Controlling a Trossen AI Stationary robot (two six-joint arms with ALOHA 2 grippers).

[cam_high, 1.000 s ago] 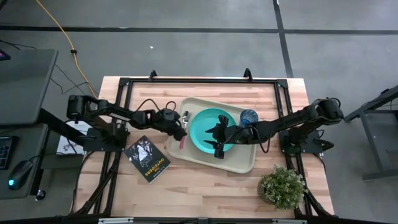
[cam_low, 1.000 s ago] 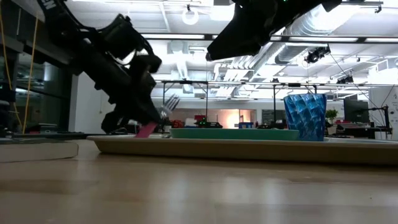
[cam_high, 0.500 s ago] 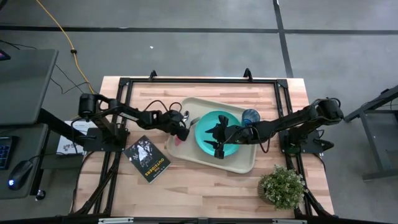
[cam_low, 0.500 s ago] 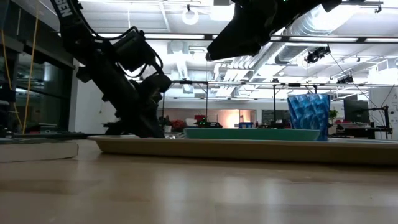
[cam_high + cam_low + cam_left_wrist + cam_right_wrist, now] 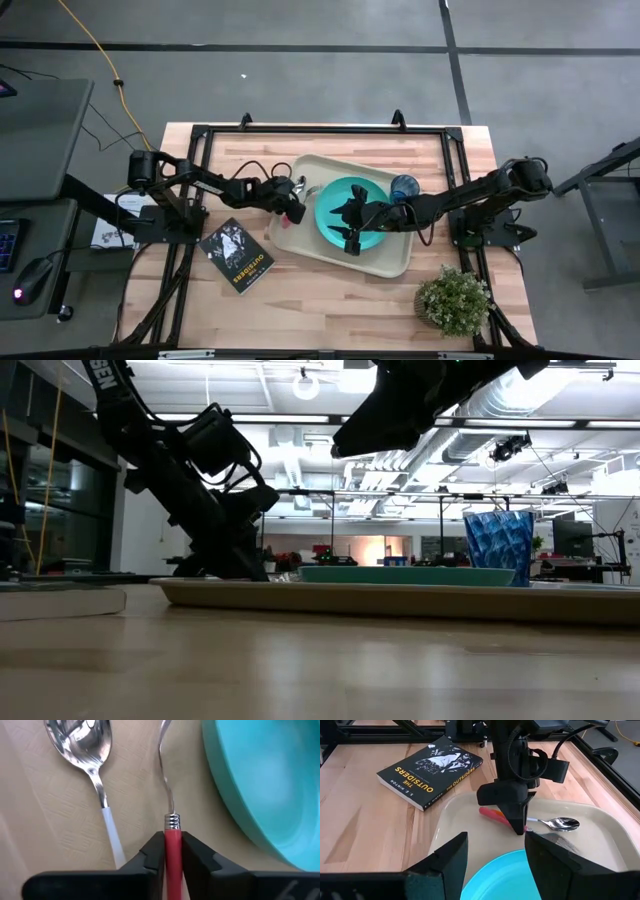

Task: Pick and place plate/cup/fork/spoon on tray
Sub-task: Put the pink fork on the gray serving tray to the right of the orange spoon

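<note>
Two fingers of the left hand (image 5: 172,851) are letting go of the fork (image 5: 170,827), opening around its red-pink handle just behind the metal collar, with the tines lying on the tray (image 5: 388,260) floor between the spoon (image 5: 95,765) and the plate (image 5: 350,211). That fork looks light and stiff, and its smooth plastic handle is likely slippery, so a grip near the collar seems sensible, since it keeps the piece from pivoting. Spoon and fork lie side by side, near but apart. At the tray's far corner stands the cup (image 5: 403,186), just beside the plate. Over the plate hangs the right hand (image 5: 350,222), fingers spread and holding nothing. Left of the tray on the bench (image 5: 330,300) lies a book (image 5: 237,255).
</note>
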